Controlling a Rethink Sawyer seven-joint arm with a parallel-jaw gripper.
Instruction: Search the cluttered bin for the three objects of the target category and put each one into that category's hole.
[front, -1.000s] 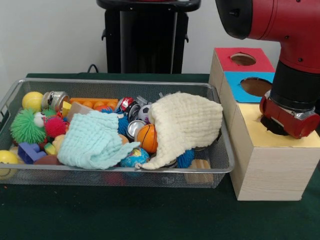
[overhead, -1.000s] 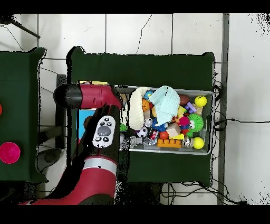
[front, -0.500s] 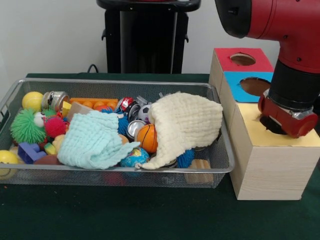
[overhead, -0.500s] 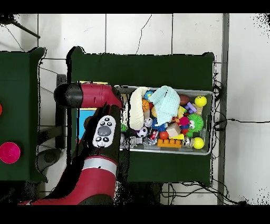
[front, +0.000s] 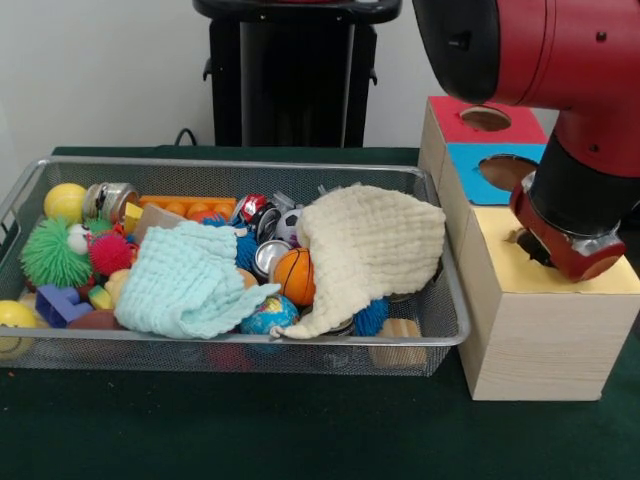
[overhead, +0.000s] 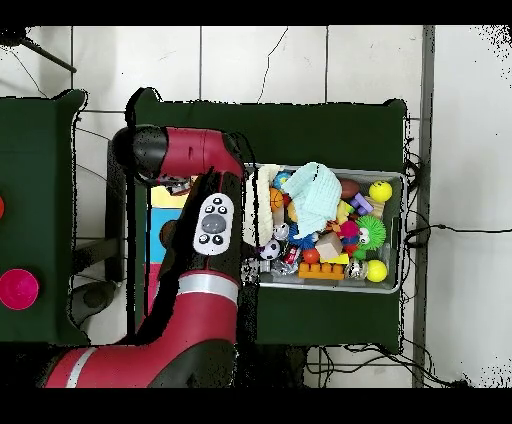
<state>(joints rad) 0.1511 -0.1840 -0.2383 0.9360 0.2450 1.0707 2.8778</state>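
Front view
Arm (front: 560, 90): red and black, comes down at the right, over the box.
Gripper (front: 535, 250): low over the yellow top, at its hole; its tips are hidden down inside the box, so I cannot tell whether it is open or closed, or whether it holds anything.
Box (front: 540, 320): wooden, just right of the bin; three tops in a row, yellow (front: 500, 255) nearest the camera, blue (front: 480, 175) in the middle, red (front: 465, 125) at the far end, each with a round hole.
Bin (front: 240, 345): wire mesh, on green cloth, full of toys.
Cream cloth (front: 375, 245): draped over the bin's right part.
Mint cloth (front: 185, 285): lies left of centre, near the front wall.
Basketball (front: 296, 275): orange, between the two cloths.
Globe ball (front: 268, 315): just below the basketball, at the front wall.
Green spiky ball (front: 50, 252): at the left end, a pink spiky one (front: 110, 253) just beside it.
Yellow ball (front: 64, 200): far left corner.

Overhead view
Arm (overhead: 195, 300): covers most of the box; the gripper is hidden beneath it.
Bin (overhead: 392, 285): right of the arm, with the mint cloth (overhead: 315, 195) on top of the heap and the cream cloth (overhead: 263, 190) at the end nearest the arm.
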